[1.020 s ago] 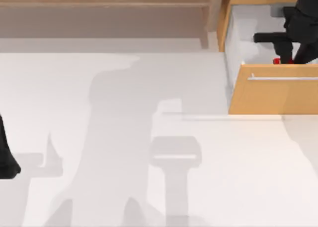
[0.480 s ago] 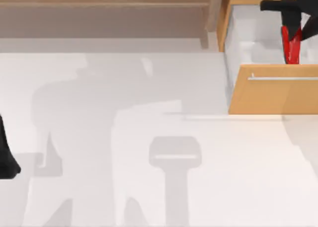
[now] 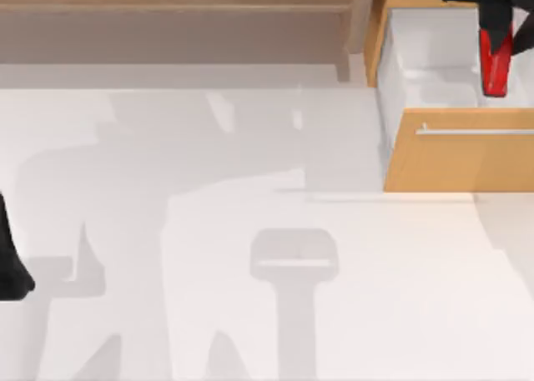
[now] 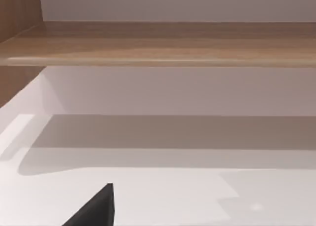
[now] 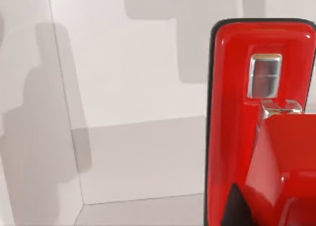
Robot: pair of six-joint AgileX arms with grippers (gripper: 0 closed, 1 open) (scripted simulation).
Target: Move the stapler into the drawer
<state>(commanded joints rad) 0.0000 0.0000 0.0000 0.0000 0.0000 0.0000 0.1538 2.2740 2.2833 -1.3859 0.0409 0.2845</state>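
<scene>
Two arms: right at work, left parked
Right tool point(image 3: 494, 22): upper right of top view, over the drawer point(image 3: 459, 160), closed on the stapler point(image 3: 495, 62)
Stapler: red, hanging inside the drawer's white walls
Left tool point(image 3: 12, 268): left edge, above the tabletop point(image 3: 250, 273), fingers' state cannot be told

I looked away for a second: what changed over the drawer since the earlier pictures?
The right end effector has drawn back toward the drawer's rear, and the stapler it grips now shows full length over the white interior, where before just a red tip showed. The drawer stayed open; the left arm stayed parked at the table's left.
</scene>
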